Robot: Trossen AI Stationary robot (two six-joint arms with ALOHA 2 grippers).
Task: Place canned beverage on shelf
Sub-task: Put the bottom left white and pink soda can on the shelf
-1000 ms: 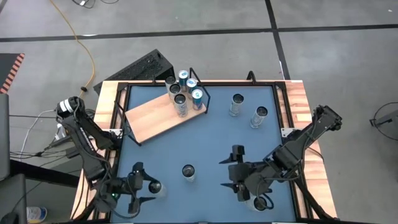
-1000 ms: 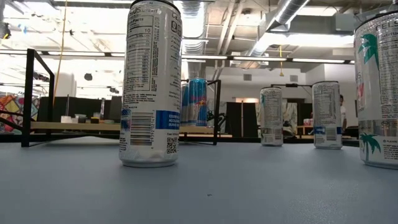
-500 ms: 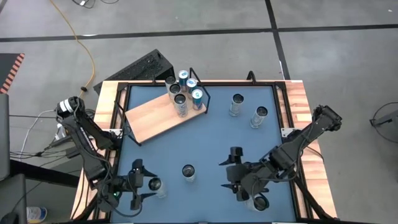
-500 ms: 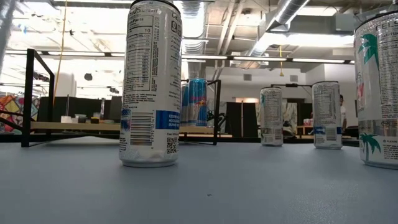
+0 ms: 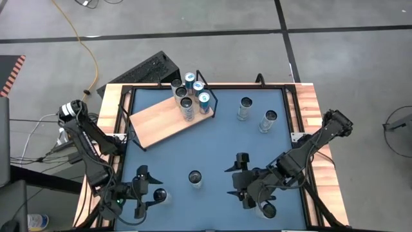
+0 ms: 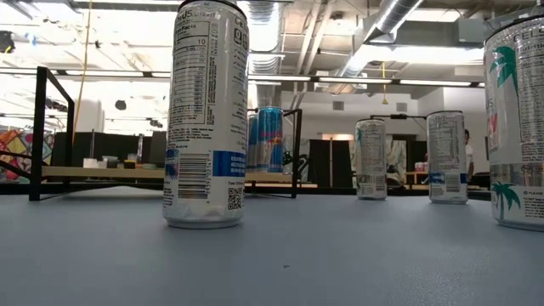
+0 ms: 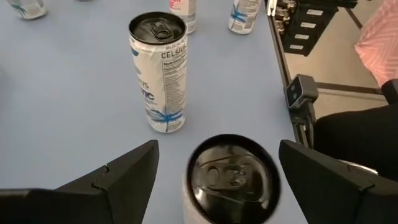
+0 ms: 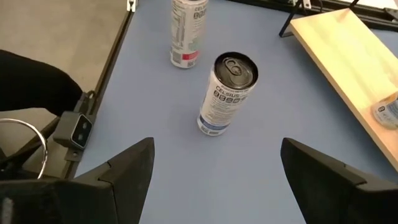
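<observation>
Straddling a can (image 7: 231,178) at the near-left of the table (image 5: 219,138), the left tool (image 5: 143,193) stands spread, one finger each side, not yet touching, seemingly lined up to grip. Farther back, the shelf (image 5: 161,121) carries six cans (image 5: 190,96) bunched at its wire-frame end, leaving board free. A middle can (image 5: 195,178) waits alone. Near-right, the right tool (image 5: 239,180) hangs spread and empty, facing that can.

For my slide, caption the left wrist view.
Open left gripper poised over a can, a Celsius can upright on the blue table beyond.
</observation>
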